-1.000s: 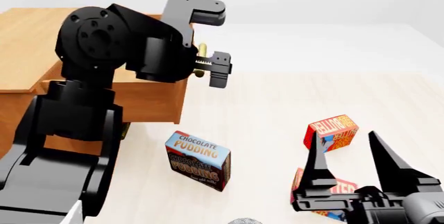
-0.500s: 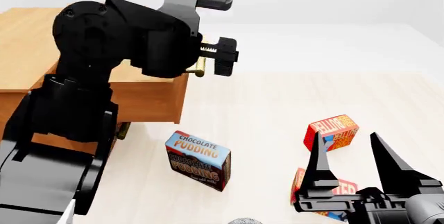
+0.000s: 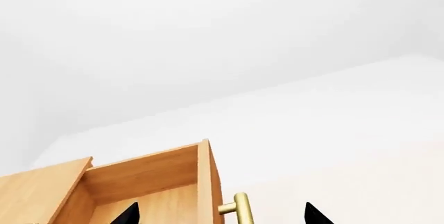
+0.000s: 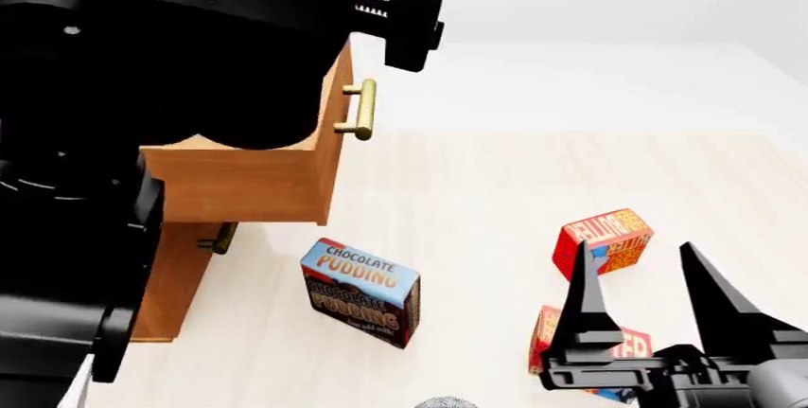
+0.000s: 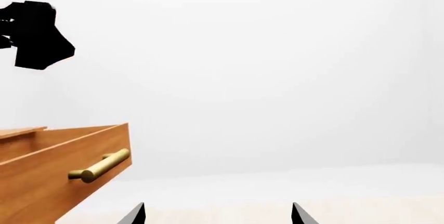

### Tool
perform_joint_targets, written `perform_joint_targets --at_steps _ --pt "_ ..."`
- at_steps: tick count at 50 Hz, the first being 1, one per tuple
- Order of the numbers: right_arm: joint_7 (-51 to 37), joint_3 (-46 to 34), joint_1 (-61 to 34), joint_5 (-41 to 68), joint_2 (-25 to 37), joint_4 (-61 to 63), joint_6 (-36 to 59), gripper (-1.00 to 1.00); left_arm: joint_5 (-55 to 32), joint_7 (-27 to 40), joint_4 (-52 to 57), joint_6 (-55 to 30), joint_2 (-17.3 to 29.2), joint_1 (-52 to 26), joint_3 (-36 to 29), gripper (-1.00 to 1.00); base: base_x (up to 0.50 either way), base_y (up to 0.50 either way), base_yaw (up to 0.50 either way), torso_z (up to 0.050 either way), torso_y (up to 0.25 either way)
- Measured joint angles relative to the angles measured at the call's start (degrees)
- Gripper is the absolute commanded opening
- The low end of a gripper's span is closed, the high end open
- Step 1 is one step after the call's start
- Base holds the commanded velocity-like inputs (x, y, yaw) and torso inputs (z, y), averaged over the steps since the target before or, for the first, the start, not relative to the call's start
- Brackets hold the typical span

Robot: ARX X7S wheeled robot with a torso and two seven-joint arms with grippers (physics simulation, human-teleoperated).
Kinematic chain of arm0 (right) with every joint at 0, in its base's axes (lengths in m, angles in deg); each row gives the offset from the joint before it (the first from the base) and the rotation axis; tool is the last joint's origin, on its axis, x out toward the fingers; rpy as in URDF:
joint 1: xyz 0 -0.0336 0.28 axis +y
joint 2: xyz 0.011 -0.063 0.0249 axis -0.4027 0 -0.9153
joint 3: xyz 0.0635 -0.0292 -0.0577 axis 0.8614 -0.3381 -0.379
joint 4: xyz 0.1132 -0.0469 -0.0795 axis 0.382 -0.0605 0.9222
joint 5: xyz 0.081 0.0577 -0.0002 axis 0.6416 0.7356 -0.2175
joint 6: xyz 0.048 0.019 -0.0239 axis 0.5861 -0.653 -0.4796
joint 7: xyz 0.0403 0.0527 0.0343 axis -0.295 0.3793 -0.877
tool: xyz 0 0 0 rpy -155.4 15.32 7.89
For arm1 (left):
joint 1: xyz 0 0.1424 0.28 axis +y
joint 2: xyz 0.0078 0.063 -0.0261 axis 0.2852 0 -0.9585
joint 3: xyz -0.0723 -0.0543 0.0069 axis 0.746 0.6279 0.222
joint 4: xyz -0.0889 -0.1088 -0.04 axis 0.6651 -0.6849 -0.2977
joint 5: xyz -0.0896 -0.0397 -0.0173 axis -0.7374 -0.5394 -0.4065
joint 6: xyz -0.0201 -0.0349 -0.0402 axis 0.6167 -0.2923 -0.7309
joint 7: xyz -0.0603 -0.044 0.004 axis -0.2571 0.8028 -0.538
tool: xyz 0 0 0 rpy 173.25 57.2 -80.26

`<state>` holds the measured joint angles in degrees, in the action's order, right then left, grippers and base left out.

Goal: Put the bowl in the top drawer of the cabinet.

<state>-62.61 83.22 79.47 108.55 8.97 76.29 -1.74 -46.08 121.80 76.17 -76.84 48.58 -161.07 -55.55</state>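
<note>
— Where was the top drawer (image 4: 272, 176)?
— Pulled out of the cabinet (image 4: 170, 285) at the left of the head frame, brass handle (image 4: 363, 110) free.
— And the claws?
— The right gripper (image 4: 644, 280), lower right, stood spread and empty above a red box (image 4: 604, 239). The left gripper (image 3: 218, 214) was released, its tips apart.
— The bowl?
— Only a sliver (image 4: 442, 402) at the bottom edge.

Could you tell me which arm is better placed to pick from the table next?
Probably right: right gripper hangs low, jaws open, over the table; left gripper is high above the open top drawer.
</note>
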Motion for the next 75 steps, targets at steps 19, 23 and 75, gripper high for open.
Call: perform_joint_targets --at_steps 19,23,75 --pt "-1.54 1.06 0.14 1.19 1.44 2.0 0.79 1.0 -39.84 19.81 26.74 13.27 16.25 1.44 -7.63 1.0 0.0 0.0 0.0 0.0 0.0" --pt "-1.84 1.17 0.19 1.35 1.7 2.33 0.87 1.0 -44.22 20.86 32.37 17.52 19.83 1.83 -10.36 1.0 0.0 0.0 0.0 0.0 0.0" --pt "-4.01 -0.94 -0.52 1.15 3.07 2.38 0.73 1.0 -37.42 1.64 47.23 26.92 31.12 35.36 -21.04 1.0 0.0 0.0 0.0 0.0 0.0"
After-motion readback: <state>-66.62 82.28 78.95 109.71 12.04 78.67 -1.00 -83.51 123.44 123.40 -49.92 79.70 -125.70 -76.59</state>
